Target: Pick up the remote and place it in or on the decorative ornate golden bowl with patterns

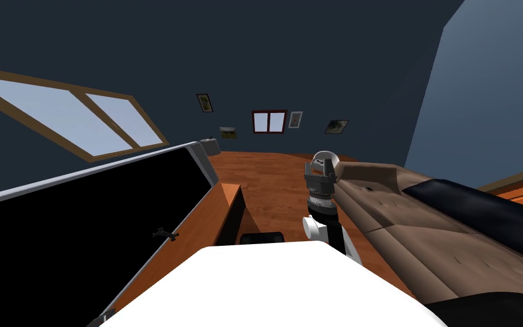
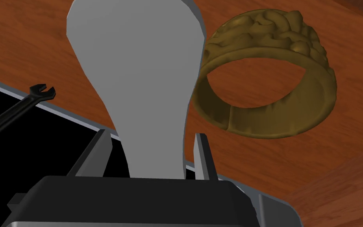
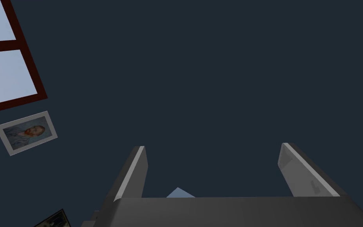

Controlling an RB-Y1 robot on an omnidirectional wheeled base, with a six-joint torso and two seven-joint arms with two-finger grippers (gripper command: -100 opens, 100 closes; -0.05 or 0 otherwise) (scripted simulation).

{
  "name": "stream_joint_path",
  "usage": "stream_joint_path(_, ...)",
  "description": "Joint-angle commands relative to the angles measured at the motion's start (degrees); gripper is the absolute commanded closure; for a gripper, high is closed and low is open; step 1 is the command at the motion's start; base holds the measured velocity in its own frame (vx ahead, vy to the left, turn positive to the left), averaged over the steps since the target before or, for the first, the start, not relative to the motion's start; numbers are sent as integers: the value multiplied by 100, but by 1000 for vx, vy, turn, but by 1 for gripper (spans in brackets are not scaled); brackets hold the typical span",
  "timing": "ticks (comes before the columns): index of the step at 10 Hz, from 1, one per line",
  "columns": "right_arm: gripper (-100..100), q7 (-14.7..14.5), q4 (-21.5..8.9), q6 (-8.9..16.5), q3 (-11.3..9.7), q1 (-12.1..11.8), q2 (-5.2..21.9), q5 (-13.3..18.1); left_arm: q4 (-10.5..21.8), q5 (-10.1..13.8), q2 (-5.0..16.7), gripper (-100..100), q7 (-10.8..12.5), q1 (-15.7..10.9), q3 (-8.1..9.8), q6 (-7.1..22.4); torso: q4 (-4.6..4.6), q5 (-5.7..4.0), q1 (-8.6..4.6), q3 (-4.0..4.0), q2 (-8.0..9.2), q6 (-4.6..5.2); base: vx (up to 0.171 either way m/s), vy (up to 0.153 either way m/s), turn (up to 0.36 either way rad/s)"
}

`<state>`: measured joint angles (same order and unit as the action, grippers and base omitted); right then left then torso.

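Note:
A light grey remote point(image 2: 137, 79), narrow at the grip and wide at its far end, stands between the fingers of my left gripper point(image 2: 151, 134), which is shut on its narrow end. Just beyond it, a golden bowl point(image 2: 283, 118) with raised patterns on its rim lies on a reddish wooden surface point(image 2: 31, 35). The remote's wide end overlaps the bowl's near rim, and how high it hangs above the bowl I cannot tell. My right gripper point(image 3: 213, 146) is open and holds nothing; it is raised beside the sofa point(image 1: 323, 168).
A black screen with a grey frame point(image 1: 84, 227) leans on an orange wooden stand point(image 1: 229, 198) to my left. A small black spanner-shaped thing point(image 2: 39, 92) lies against the screen's edge. A brown sofa point(image 1: 402, 210) with a dark cushion point(image 1: 481, 210) runs along my right.

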<state>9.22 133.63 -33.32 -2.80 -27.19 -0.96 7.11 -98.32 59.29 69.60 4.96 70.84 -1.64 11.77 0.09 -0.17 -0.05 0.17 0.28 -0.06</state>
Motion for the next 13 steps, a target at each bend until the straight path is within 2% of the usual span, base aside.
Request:
stream_joint_path(1, 0, 0, 0, 0, 0, 0, 0, 0, -244, -23, 166, 100, -25, 161, -46, 69, 0, 0, 0, 0, 0, 0, -60, 88, 7)
stream_joint_path(5, 0, 0, 0, 0, 0, 0, 0, 0, -633, -163, 326, 100, -65, 391, -236, 246, -13, -6, -12, -19, -26, 13, -30, 74, -14)
stream_joint_path(6, 0, 0, 0, 0, 0, 0, 0, 0, -813, -270, 399, 100, -93, 491, -352, 344, -17, -9, -15, -23, -31, 13, -19, 93, -22)
stream_joint_path(7, 0, 0, 0, 0, 0, 0, 0, 0, -813, -270, 399, 100, -93, 491, -352, 344, -20, -5, -6, -26, -33, 16, -14, 74, -18)
stream_joint_path(10, 0, 0, 0, 0, 0, -1, 0, 0, -1167, -547, 516, 100, -165, 677, -651, 571, -22, -11, -15, -32, -43, 23, -11, 82, -32)
stream_joint_path(11, 0, 0, 0, 0, 0, -1, 0, 0, -1099, -515, 452, 100, -119, 571, -578, 583, -24, -11, -12, -33, -43, 24, -7, 41, -9)
stream_joint_path(12, 0, 0, 0, 0, 0, -1, 0, 0, -1111, -529, 453, -100, -124, 575, -597, 615, -22, -15, -24, -34, -47, 26, -2, 7, 1)
stream_joint_path(13, 0, 0, 0, 0, -1, -1, -1, 0, -1109, -527, 453, -100, -124, 575, -596, 614, -23, -18, -36, -35, -50, 26, 0, 0, 0)
